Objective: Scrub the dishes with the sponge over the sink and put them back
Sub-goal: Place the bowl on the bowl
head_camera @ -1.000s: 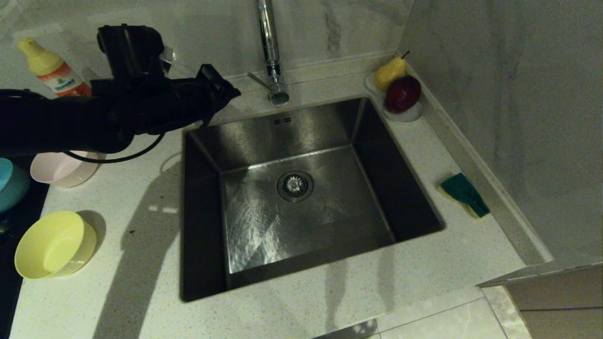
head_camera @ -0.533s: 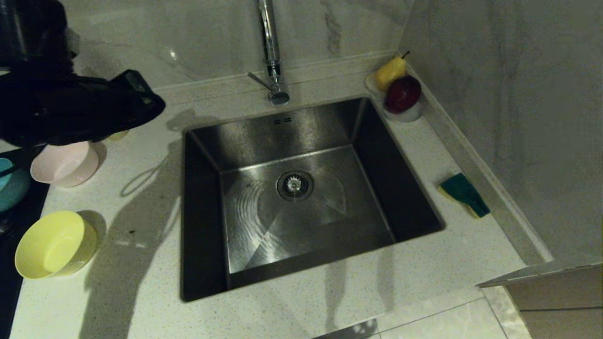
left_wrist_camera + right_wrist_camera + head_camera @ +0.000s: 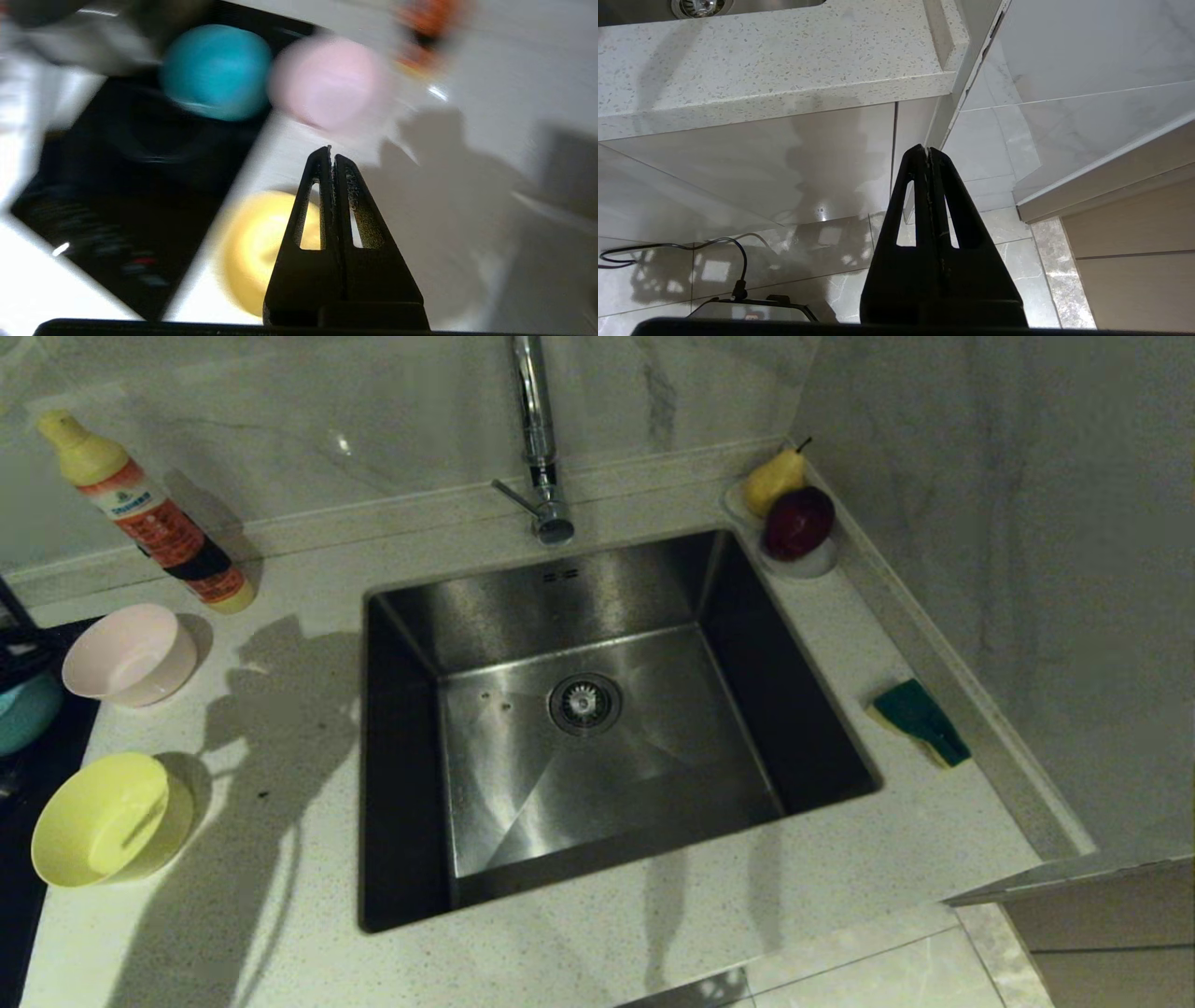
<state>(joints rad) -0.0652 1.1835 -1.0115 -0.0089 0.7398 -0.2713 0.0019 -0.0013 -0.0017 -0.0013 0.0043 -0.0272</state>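
Observation:
Three bowls stand left of the sink (image 3: 560,588): a pale pink bowl (image 3: 129,655) and a yellow bowl (image 3: 107,819) on the counter, and a light blue bowl (image 3: 23,709) at the picture's edge on the black stove top. The green and yellow sponge (image 3: 920,721) lies on the counter right of the sink. My left gripper (image 3: 332,154) is shut and empty, hovering over the counter with the yellow bowl (image 3: 254,247), pink bowl (image 3: 329,81) and blue bowl (image 3: 217,70) below. My right gripper (image 3: 927,151) is shut and empty, parked above and beyond the counter edge.
A chrome tap (image 3: 534,439) rises behind the sink. A soap bottle (image 3: 145,513) leans at the back left. A white dish (image 3: 812,565) with a pear and a red fruit sits at the back right corner. The black stove top (image 3: 112,186) borders the counter's left.
My left arm has pulled back to the left and out of the head view, uncovering the soap bottle and the pink bowl. The bowls and sponge have not moved.

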